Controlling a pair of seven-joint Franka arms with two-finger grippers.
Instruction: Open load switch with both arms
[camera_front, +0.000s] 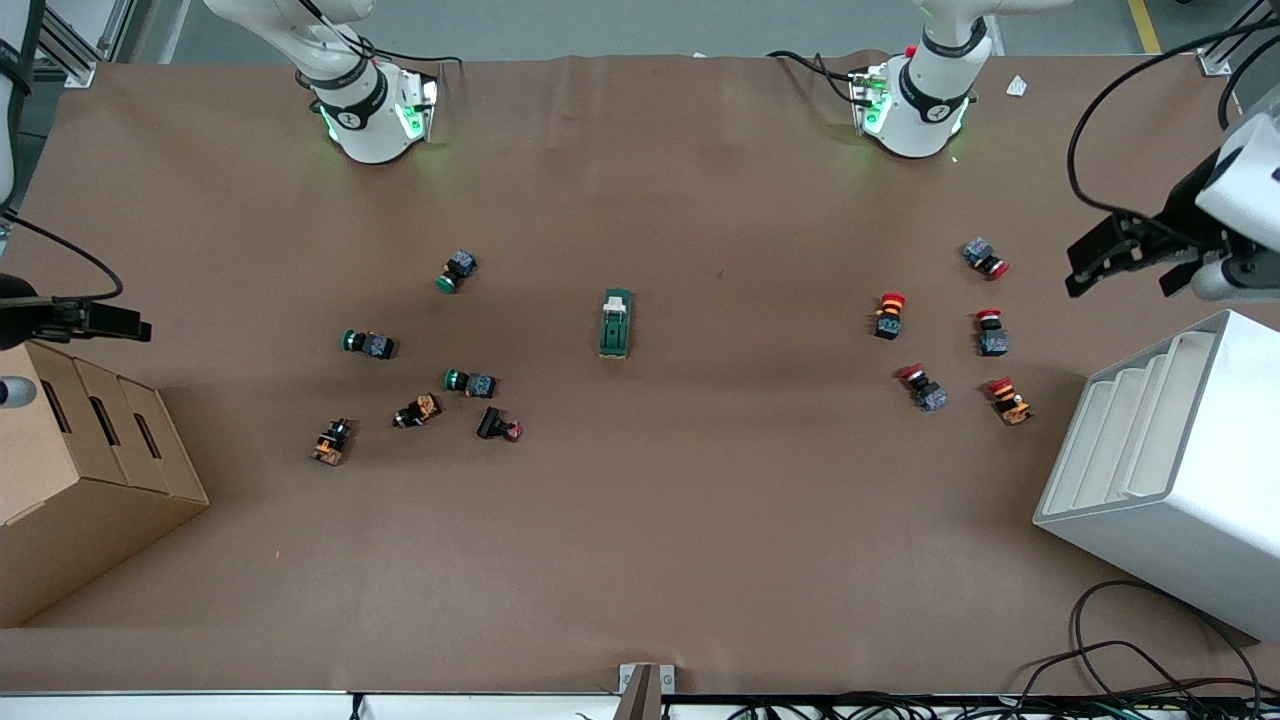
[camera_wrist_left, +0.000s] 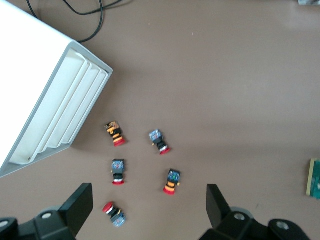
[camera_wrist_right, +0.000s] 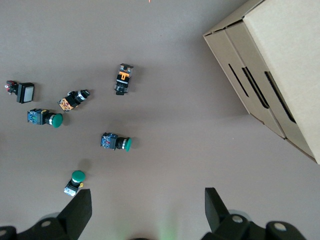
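Dark-green load switch (camera_front: 615, 324) flat mid-table, white lever end seemingly toward the arms' bases.

- Brown-covered table (camera_front: 640, 560), both arm bases at its edge farthest from the front camera.
- Load switch (camera_front: 615, 323) lying at the middle.
- Green and orange push-buttons (camera_front: 420, 375) scattered beside a cardboard box (camera_front: 80, 490).
- Red-capped push-buttons (camera_front: 950, 345) near a white slotted rack (camera_front: 1170, 470).

One dark-green load switch (camera_front: 615, 323), five red-capped push-buttons (camera_front: 889, 315), three green-capped push-buttons (camera_front: 457, 271), three other small switches (camera_front: 331, 441), one cardboard box (camera_front: 80, 470) and one white rack (camera_front: 1170, 470) are counted.
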